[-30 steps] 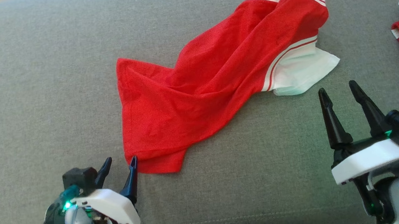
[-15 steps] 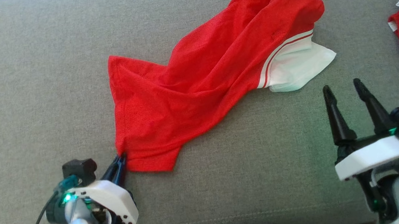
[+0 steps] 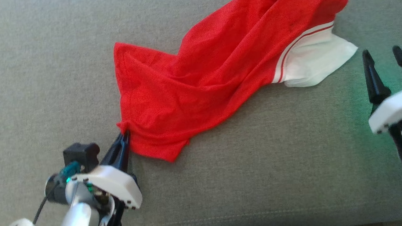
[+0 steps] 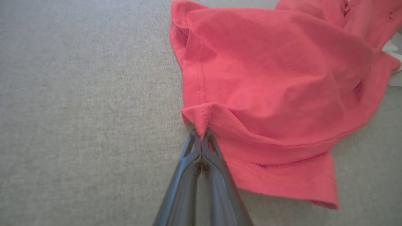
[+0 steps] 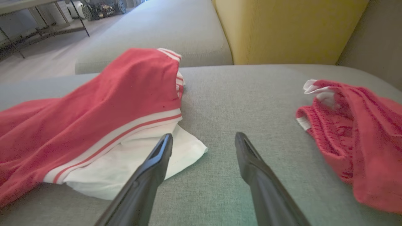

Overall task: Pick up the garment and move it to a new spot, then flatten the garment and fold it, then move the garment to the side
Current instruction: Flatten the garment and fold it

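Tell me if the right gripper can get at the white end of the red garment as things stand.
Probably yes. The right gripper is open, holds nothing, and sits just beside the white end, with only bare grey cushion between them.

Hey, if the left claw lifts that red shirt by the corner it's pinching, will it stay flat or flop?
Probably flop: the red shirt lies in soft folds and puckers where the left claw pinches its hem. It looks thin and light, so the rest would likely hang and drag behind.
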{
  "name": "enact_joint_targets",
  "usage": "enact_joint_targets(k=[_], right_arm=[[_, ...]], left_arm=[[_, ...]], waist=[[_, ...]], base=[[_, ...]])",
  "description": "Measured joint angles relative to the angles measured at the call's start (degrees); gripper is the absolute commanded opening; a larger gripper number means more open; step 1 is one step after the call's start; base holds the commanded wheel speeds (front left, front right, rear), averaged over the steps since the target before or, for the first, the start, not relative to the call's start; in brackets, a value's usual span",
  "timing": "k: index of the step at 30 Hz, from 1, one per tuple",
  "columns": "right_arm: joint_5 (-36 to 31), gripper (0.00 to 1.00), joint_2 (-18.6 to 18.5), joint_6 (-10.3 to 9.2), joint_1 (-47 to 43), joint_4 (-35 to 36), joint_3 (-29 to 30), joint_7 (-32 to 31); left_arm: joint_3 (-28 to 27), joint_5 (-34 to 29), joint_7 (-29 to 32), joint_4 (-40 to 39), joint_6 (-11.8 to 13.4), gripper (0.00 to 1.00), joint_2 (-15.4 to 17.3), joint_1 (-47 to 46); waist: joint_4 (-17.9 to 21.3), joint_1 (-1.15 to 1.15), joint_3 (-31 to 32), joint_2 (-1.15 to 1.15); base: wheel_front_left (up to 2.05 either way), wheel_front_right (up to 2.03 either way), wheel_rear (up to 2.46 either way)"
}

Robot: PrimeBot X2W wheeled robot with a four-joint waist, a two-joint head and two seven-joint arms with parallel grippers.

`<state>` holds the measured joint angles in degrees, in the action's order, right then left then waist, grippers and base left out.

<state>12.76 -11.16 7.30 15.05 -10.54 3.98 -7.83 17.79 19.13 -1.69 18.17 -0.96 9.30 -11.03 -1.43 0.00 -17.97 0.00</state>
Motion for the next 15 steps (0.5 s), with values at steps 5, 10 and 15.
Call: enact_joint_targets(k=[5, 10, 15], right_arm=[[0.34, 1.00, -2.31, 0.00, 7.00, -10.04, -2.88, -2.08], [0.35, 1.00, -2.40, 0.00, 9.78, -18.05, -4.78, -4.88], [1.31, 1.00, -2.46, 0.00, 11.98, -21.04, -5.27, -4.81]], left_arm=[[0.24, -0.38, -0.70, -0.12, -0.04, 0.00, -0.11, -2.26], [0.29, -0.37, -2.01, 0.55, -0.03, 0.00, -0.13, -2.25], [0.29, -0.37, -2.53, 0.53, 0.04, 0.00, -0.12, -2.25]], waist=[[-1.81, 0.00, -1.57, 0.00], [-2.76, 0.00, -1.74, 0.00], [-2.46, 0.00, -1.63, 0.00]], base=[[0.00, 0.00, 0.00], [0.00, 0.00, 0.00], [0.00, 0.00, 0.00]])
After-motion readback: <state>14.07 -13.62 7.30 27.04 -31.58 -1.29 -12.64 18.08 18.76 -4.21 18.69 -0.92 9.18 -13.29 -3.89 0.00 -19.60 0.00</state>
